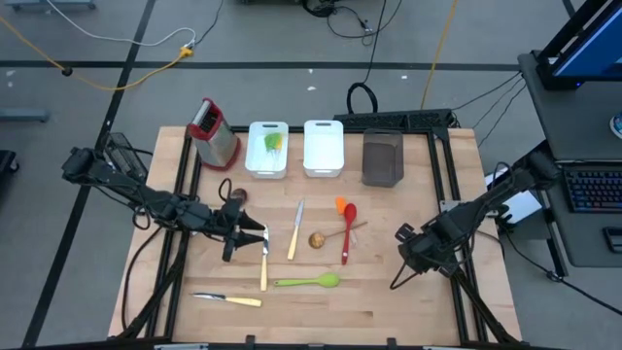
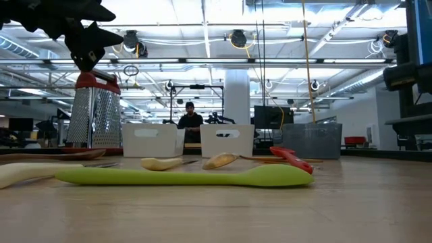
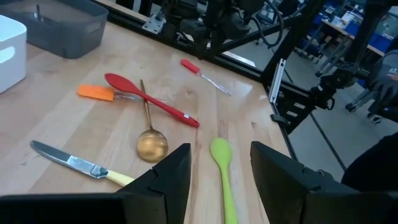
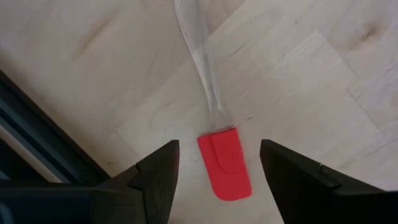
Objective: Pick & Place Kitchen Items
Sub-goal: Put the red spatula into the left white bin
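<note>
Your wooden table (image 1: 389,311) carries, along its twelve o'clock edge, a steel grater (image 1: 213,132), two white bins (image 1: 267,149) (image 1: 323,148) and a dark bin (image 1: 382,158). At centre you have a cream-handled knife (image 1: 295,231), a brass-coloured spoon (image 1: 319,239), a red spoon (image 1: 347,231) and an orange spatula (image 1: 340,204). Toward six o'clock lie a green spoon (image 1: 309,282) and, nearer seven, another knife (image 1: 227,299)

grater (image 1: 214,134) left of bins (image 1: 267,149) | spoon (image 1: 308,282) before knife (image 1: 295,229)
</note>
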`<move>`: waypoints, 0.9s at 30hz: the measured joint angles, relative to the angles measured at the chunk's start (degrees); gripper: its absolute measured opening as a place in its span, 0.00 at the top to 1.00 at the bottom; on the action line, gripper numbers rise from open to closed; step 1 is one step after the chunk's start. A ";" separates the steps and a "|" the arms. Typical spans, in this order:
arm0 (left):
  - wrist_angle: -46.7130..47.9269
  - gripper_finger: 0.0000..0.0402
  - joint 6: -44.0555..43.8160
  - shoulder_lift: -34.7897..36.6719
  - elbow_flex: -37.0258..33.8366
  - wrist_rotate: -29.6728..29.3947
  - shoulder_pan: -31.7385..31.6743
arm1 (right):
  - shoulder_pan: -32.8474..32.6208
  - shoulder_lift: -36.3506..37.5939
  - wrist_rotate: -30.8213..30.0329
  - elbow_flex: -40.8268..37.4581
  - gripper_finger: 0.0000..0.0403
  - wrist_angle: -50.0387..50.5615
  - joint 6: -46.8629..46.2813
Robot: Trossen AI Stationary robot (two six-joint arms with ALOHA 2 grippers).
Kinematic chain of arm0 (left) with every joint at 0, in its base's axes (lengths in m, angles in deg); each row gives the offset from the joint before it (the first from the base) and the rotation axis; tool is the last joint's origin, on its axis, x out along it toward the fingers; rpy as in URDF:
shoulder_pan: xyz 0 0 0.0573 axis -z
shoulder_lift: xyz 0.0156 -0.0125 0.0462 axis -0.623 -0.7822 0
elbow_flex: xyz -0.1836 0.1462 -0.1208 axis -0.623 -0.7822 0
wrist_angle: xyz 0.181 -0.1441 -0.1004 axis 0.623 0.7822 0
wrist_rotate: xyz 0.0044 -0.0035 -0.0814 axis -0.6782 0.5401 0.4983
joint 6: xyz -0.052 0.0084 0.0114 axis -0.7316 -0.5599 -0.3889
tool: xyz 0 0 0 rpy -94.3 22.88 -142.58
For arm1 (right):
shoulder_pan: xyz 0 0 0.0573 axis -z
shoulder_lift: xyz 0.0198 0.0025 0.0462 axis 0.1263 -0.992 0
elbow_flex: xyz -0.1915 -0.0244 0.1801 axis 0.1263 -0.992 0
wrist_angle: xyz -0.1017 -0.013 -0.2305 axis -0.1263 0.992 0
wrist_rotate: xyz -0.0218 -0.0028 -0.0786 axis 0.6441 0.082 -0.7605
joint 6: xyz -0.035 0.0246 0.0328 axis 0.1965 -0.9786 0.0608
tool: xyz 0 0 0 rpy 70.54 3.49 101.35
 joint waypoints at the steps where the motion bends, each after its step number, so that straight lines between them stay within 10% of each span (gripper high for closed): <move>1: 0.00 0.58 0.00 0.00 -0.02 0.00 0.00 | 0.00 -0.12 0.00 0.00 0.46 0.02 0.01; 27: 0.37 0.58 1.47 0.00 0.00 -0.80 -0.04 | 1.60 -1.57 0.00 -0.42 0.45 -0.17 0.01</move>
